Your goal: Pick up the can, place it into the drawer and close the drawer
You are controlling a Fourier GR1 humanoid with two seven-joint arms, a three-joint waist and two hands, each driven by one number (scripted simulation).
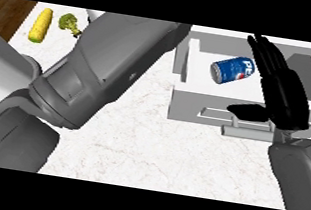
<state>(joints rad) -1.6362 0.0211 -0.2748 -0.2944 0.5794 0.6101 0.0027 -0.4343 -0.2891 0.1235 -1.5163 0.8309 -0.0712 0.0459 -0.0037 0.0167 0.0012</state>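
**Item 1: R hand**, black. Fingers straight, pressed side by side, tips pointing to far side of drawer. Nothing pinched or wrapped. Thumb sticks out to the left, over drawer's front panel, just above the handle. Palm faces down or inward; can't tell which. Hand lies over right half of drawer interior.

**Item 2: can**, blue w/ white and red logo. On its side inside the drawer, silver end toward near-left, body tilted diag. Sits just beside the fingers' left edge; contact vs. small gap: can't tell. Not gripped.

**Item 3: drawer**, white, pulled open, box walls visible left, far and right. Front panel toward robot w/ bar handle, grey-white, partly under thumb and wrist.

**Item 4: R forearm**, grey, enters from lower right edge, meets wrist near drawer front.

**Item 5: L forearm**, grey, large, runs diag. from lower left up to top centre, just left of drawer. L hand not seen; cut off at top.

**Item 6: counter**, white marbled top, carries all items.

**Item 7: corn**, yellow cob, far left, lying flat, well apart from drawer.

**Item 8: broccoli**, small green floret, just right of corn, near L forearm.
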